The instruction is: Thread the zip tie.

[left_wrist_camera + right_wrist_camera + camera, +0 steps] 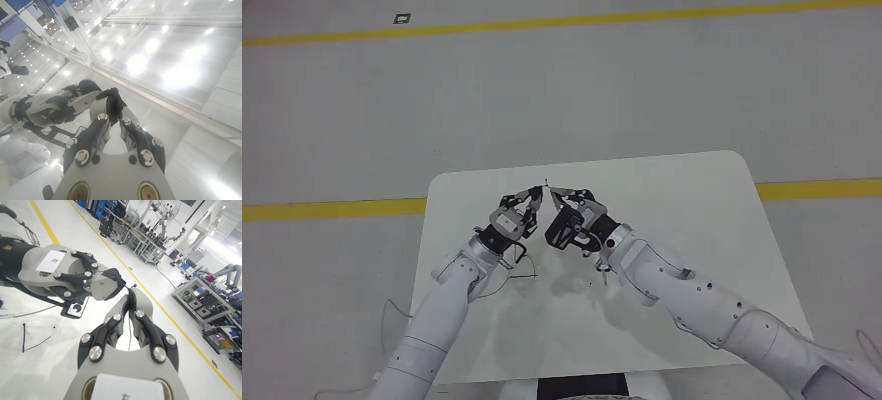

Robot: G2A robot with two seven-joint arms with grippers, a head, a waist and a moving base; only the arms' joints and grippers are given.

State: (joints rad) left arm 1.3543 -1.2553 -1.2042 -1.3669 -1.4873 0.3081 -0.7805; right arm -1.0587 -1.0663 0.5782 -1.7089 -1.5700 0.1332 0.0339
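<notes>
Right gripper [129,295] jaws clenched on zip tie [130,328], strap lengthwise between them, head [134,285] past tips. Left gripper [120,283] jaws pinch other end, just beside head.

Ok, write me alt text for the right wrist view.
The right gripper, shut on a thin black zip tie, holds its head end close to the left gripper's closed fingertips, above a white table. A second black zip tie lies bent on the table.
</notes>
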